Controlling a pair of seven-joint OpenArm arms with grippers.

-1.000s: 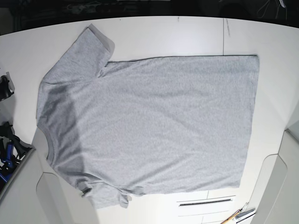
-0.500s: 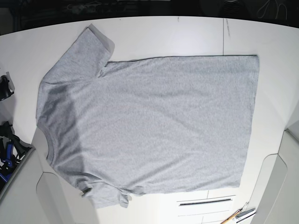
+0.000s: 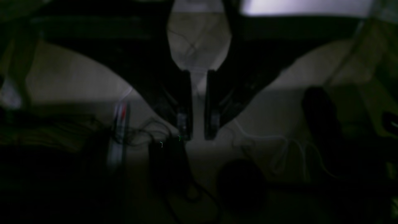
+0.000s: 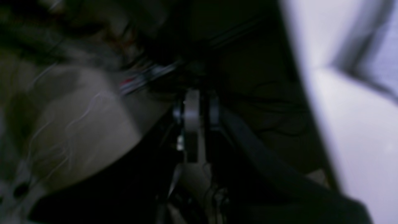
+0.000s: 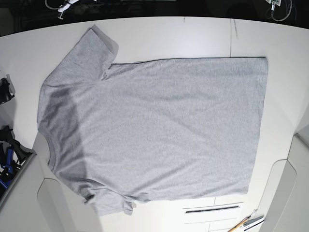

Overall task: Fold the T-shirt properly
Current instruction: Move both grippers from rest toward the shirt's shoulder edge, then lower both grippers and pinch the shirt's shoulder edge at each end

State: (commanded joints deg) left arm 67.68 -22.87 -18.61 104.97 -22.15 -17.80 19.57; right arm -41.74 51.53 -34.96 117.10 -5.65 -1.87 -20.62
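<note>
The T-shirt (image 5: 154, 130) lies flat on the white table (image 5: 169, 36), plain grey side up. Its neck is at the left, its hem at the right, and one sleeve (image 5: 89, 55) points to the far left corner. The near sleeve (image 5: 108, 203) is bunched at the front edge. Neither gripper shows clearly in the base view, and both are away from the shirt. In the dark left wrist view my left gripper (image 3: 198, 137) has a narrow gap between its fingers (image 3: 184, 105) with nothing in it. My right gripper (image 4: 194, 109) is blurred and dark, and part of the shirt shows at the top right of its wrist view.
Black and blue gear (image 5: 7, 152) sits at the table's left edge. A pen-like tool (image 5: 247, 223) lies at the front right, beside a slot (image 5: 212, 209). Pale cables (image 5: 63, 6) hang at the far edge. A red-tipped pen (image 3: 119, 124) and cables lie under the left wrist.
The T-shirt has not moved. Pale cable-like parts have shifted along the far top edge of the base view, and some now show at the top left.
</note>
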